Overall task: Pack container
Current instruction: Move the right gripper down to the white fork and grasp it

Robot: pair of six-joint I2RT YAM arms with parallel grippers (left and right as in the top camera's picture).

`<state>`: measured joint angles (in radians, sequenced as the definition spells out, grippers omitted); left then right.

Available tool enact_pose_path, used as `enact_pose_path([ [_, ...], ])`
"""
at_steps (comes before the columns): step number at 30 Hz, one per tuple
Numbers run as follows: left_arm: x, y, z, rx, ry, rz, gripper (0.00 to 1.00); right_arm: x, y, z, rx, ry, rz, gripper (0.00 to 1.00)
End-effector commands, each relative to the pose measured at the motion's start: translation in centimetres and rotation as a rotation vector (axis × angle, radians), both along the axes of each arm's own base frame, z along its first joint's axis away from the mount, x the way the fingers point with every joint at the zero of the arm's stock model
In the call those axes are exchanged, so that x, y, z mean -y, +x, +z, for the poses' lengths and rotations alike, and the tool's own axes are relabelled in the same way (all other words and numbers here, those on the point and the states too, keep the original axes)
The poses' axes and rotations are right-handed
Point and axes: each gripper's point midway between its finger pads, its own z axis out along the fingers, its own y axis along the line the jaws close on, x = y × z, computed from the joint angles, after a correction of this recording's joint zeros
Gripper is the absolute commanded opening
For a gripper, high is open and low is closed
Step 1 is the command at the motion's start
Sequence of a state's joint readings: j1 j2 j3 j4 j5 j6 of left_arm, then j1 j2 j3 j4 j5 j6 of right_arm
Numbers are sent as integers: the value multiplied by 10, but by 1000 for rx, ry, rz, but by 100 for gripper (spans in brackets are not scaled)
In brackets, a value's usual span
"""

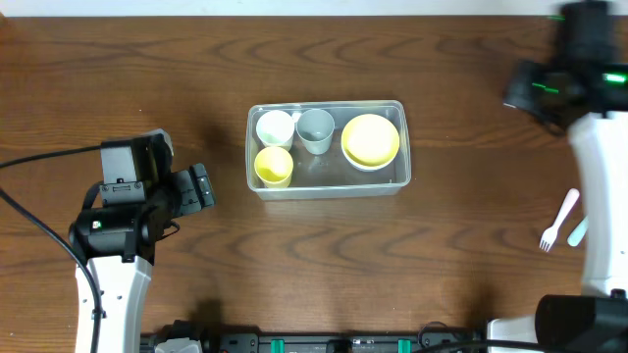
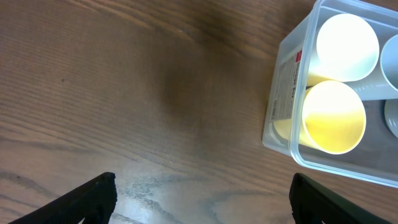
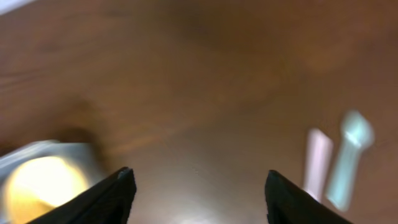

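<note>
**Clear tub at table centre, both grippers open and empty**

The container (image 1: 327, 190), a clear, see-through plastic rectangular tub with rounded corners and a raised rim, sits at the middle of the dark brown wood-grain table (image 1: 147, 59). Its mouth faces up, and in the overhead view its long axis runs left to right.

Inside it, a smooth round white cup (image 1: 275, 127), a pale grey cup (image 1: 315, 129) and a yellow cup (image 1: 274, 166) fill the left half. A shallow yellow bowl (image 1: 370, 139) nested in a white one fills the right half.

In the left wrist view, a printed label with a small red mark sits on the tub's short end wall (image 2: 283, 93). Its writing is too small to read.

The left gripper (image 2: 202, 199) is to the tub's left, well apart from it. Its black fingers are spread wide and hold nothing.

The right gripper (image 3: 199, 196) is also spread wide and empty, though its view is blurred.

A pink plastic fork (image 1: 559, 221) and a pale blue utensil (image 1: 577, 231) lie side by side near the right edge.
</note>
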<state>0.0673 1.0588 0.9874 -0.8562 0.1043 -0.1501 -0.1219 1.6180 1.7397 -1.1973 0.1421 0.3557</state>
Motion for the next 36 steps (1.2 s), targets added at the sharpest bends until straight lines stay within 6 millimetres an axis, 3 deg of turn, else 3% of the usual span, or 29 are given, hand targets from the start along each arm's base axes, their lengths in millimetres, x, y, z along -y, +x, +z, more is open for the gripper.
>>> enact_pose_path([
  [1,-2,-3,-6,-18,9,3,89,39,-24,-33,-124,48,-100,71],
  [6,-1,-2,-6,-15,9,3,89,84,-64,-93,-278,101,-239,82],
  [10,-2,-2,-6,-15,9,3,89,102,-86,-146,-348,149,-314,84],
  [14,-1,-2,-6,-15,9,3,89,114,-97,-183,-371,159,-334,88],
  [18,-1,-2,-6,-15,9,3,89,117,-95,-207,-359,138,-279,92],
  [25,-1,-2,-6,-16,9,3,89,101,-100,-241,-338,186,-237,94],
  [36,-1,-2,-6,-17,9,3,89,95,-110,-256,-348,191,-238,94],
])
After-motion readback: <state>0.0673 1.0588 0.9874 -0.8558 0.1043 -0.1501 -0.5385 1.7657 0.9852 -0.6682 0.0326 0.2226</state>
